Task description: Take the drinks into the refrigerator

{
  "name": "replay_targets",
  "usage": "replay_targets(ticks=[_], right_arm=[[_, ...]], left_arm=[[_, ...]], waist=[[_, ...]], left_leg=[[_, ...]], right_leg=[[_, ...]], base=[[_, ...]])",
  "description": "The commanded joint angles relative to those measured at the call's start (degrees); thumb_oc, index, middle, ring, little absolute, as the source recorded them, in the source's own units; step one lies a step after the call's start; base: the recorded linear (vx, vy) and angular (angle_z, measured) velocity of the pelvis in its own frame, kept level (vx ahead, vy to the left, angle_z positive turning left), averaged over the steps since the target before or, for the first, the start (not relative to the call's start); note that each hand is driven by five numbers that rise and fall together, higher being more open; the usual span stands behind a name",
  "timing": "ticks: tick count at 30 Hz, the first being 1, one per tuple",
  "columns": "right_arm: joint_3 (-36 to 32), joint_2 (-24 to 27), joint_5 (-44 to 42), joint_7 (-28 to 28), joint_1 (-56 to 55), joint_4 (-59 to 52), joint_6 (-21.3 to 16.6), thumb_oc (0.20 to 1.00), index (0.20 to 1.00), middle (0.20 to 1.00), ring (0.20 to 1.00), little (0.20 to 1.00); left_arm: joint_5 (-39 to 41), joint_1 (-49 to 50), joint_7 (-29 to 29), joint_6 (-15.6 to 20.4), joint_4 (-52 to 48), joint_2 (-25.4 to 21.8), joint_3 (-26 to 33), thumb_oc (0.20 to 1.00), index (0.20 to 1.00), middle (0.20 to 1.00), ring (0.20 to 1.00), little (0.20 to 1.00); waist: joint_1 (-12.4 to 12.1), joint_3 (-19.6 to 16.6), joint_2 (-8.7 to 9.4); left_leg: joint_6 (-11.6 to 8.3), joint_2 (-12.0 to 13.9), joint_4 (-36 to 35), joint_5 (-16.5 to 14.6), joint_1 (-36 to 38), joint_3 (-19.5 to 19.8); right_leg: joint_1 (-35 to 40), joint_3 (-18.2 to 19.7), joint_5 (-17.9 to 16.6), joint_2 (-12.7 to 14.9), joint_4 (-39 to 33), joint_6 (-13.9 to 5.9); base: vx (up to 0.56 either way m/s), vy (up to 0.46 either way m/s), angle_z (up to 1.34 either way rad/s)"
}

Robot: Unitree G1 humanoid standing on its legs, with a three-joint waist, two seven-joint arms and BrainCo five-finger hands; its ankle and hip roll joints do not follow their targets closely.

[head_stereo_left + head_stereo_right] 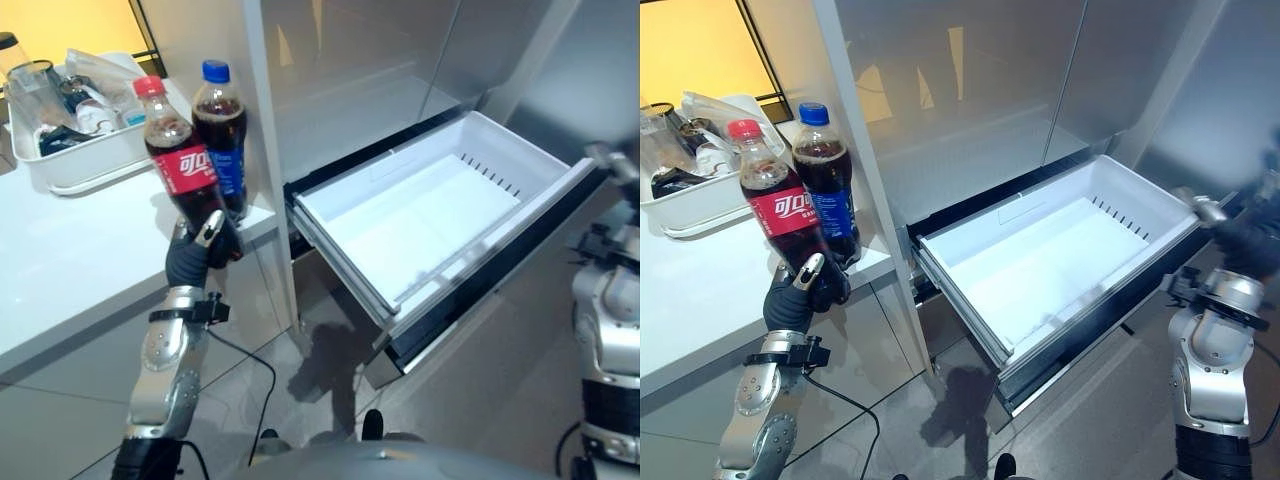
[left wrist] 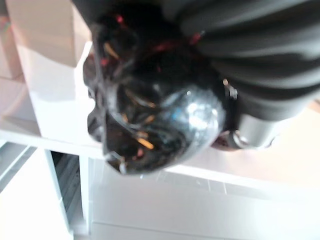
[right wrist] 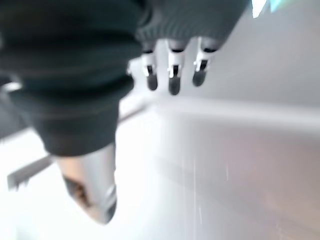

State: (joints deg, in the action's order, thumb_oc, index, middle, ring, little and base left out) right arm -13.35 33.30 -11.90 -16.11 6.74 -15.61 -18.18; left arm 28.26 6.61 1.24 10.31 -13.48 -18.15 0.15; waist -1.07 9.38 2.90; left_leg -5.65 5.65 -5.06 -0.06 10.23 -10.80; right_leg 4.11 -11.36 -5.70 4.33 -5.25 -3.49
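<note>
Red-capped cola bottle (image 1: pixel 180 160) is sitting clasped in your left hand (image 1: pixel 200 250); blue-capped bottle (image 1: pixel 222 130) is waiting on counter (image 1: pixel 70 250), drawer (image 1: pixel 440 215) empty, right hand (image 3: pixel 172 75) relaxed.

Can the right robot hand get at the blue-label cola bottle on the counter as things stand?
Probably not. The right robot hand is at the open drawer's far corner, and the blue-label bottle stands across it, behind the red-label bottle gripped by the left robot hand.

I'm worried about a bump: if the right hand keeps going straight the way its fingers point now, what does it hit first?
Most likely the front rim of the open white drawer. The right hand sits beside that far corner with straight fingers aimed toward it. Depth is unclear, so it may pass just above the rim.
</note>
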Motion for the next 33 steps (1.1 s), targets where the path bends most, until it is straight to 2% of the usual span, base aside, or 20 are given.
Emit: replay_targets(ticks=[1,3,7,10,17,33], right_arm=[[2.53,2.88,-3.93,5.55,6.33,-0.27,-0.54,1.000,1.000,1.000,1.000,1.000],[6.86,3.77,-5.29,8.24,9.09,0.67,0.39,1.000,1.000,1.000,1.000,1.000],[9.32,4.70,-4.50,9.01,10.80,2.18,1.29,1.000,1.000,1.000,1.000,1.000],[12.55,4.34,-3.91,9.77,12.43,7.23,3.17,1.000,1.000,1.000,1.000,1.000],[11.82,2.05,-3.72,8.84,11.49,10.82,3.79,1.000,1.000,1.000,1.000,1.000],[10.51,1.14,-4.80,9.73,8.80,13.25,4.50,1.000,1.000,1.000,1.000,1.000]], left_arm=[[-0.32,-6.15,-2.98,4.40,-3.72,-2.83,-0.99,0.200,0.200,0.200,0.200,0.200],[-0.78,-6.37,-3.18,4.47,-3.34,-3.15,-1.99,0.200,0.200,0.200,0.200,0.200],[-0.83,-6.46,-3.14,4.56,-3.38,-3.12,-2.09,0.200,0.200,0.200,0.200,0.200],[-1.20,-5.95,-3.10,4.63,-3.71,-3.14,-2.15,0.200,0.200,0.200,0.200,0.200],[-0.92,-5.07,-2.99,4.62,-3.77,-2.66,-2.02,0.200,0.200,0.200,0.200,0.200],[-0.46,-4.23,-3.51,4.51,-3.66,-2.09,-2.06,0.200,0.200,0.200,0.200,0.200]], waist=[[-0.95,-1.52,0.99],[-1.87,-1.61,1.32],[-2.18,-1.63,1.48],[-3.60,-1.75,1.76],[-4.33,-1.48,1.77],[-4.15,-1.35,1.38]], left_leg=[[3.95,-3.73,0.06,-4.38,-0.78,2.35],[4.00,-3.80,0.06,-4.18,-1.03,2.57],[4.01,-3.87,0.06,-4.12,-1.14,2.79],[3.98,-4.00,0.06,-4.05,-1.27,3.29],[3.98,-4.06,0.06,-3.91,-1.54,4.04],[3.65,-3.77,0.06,-3.82,-1.23,4.07]], right_leg=[[2.15,-2.28,3.08,1.03,2.59,-3.34],[2.12,-2.66,2.95,1.24,2.64,-3.39],[2.21,-2.94,2.92,1.38,2.63,-3.41],[2.52,-3.81,2.78,1.57,2.63,-3.44],[2.56,-4.52,2.95,1.76,2.75,-3.42],[3.12,-4.81,3.30,1.29,2.28,-3.16]], base=[[0.00,0.000,0.00],[0.00,0.000,0.00],[0.00,-0.001,-0.02],[0.00,0.000,0.00],[0.01,-0.003,0.04],[0.01,-0.005,0.02]])
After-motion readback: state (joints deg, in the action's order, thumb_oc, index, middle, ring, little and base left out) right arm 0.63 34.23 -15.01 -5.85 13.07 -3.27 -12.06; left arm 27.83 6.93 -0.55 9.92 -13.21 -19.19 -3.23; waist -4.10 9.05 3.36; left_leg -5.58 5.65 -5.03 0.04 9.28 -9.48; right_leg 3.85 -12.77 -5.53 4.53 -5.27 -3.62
